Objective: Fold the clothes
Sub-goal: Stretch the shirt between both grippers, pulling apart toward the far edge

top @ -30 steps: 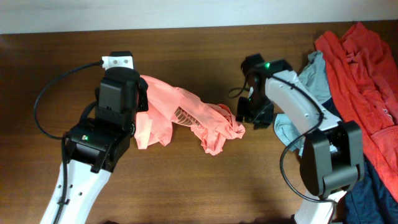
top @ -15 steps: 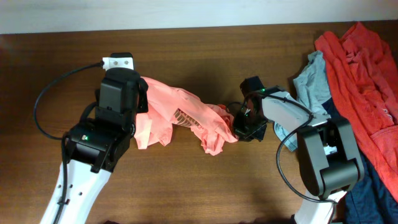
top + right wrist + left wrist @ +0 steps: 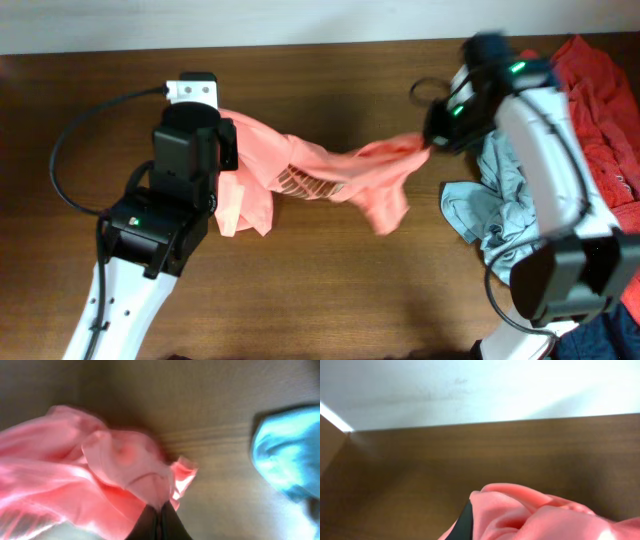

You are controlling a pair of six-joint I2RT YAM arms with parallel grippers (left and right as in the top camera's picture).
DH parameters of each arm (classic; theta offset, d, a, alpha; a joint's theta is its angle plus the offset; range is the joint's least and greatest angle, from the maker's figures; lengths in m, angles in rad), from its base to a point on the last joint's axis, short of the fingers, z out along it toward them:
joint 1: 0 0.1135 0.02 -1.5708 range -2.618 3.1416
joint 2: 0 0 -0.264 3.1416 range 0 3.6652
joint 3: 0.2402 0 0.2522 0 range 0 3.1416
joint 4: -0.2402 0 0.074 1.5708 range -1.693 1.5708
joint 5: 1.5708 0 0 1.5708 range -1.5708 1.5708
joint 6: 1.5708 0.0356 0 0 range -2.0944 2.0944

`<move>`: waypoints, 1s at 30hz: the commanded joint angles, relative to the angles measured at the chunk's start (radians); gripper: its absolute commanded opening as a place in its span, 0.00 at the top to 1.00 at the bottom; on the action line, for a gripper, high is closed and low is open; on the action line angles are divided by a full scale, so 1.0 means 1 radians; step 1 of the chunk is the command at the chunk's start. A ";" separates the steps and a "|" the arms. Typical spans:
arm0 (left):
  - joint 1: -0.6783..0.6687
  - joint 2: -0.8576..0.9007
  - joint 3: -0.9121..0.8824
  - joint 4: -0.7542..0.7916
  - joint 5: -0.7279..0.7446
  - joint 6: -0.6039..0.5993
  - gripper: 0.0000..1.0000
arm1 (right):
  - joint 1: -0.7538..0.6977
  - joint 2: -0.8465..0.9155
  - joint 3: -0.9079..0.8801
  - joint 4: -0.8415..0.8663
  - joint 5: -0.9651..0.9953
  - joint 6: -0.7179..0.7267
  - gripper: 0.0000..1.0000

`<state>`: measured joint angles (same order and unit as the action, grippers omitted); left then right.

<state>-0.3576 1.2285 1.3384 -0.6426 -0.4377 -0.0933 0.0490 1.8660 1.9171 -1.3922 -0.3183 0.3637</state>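
Above brown table (image 3: pixel 330 290), both grippers hold pink shirt (image 3: pixel 350 172), its white print (image 3: pixel 300 184) unreadable.

The salmon-pink shirt (image 3: pixel 345 185) carries a small white striped print (image 3: pixel 300 184). Right of the shirt are a pale grey-blue garment (image 3: pixel 495 205), a deeper red garment (image 3: pixel 612 115) and a navy garment (image 3: pixel 615 337). The surface (image 3: pixel 330 300) is dark brown wood grain.

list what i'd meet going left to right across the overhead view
left arm → salmon-pink shirt → right gripper → grey-blue garment → red garment
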 commanded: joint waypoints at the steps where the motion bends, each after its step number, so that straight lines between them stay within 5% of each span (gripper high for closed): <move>1: 0.006 -0.008 0.111 -0.021 -0.004 0.065 0.99 | -0.018 -0.048 0.265 -0.121 0.027 -0.110 0.96; 9: 0.005 -0.008 0.304 -0.253 0.041 0.058 0.99 | -0.016 -0.058 0.628 -0.307 0.040 -0.124 0.96; 16: 0.077 -0.018 0.488 -0.480 0.037 -0.039 0.99 | -0.052 -0.164 0.636 -0.306 0.042 -0.124 0.96; 30: 0.365 0.140 0.499 -0.523 0.051 -0.079 1.00 | -0.098 -0.177 0.504 -0.306 0.251 -0.119 0.96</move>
<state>-0.0376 1.2995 1.8244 -1.1637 -0.3927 -0.1555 -0.0380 1.6619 2.4752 -1.6924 -0.1677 0.2497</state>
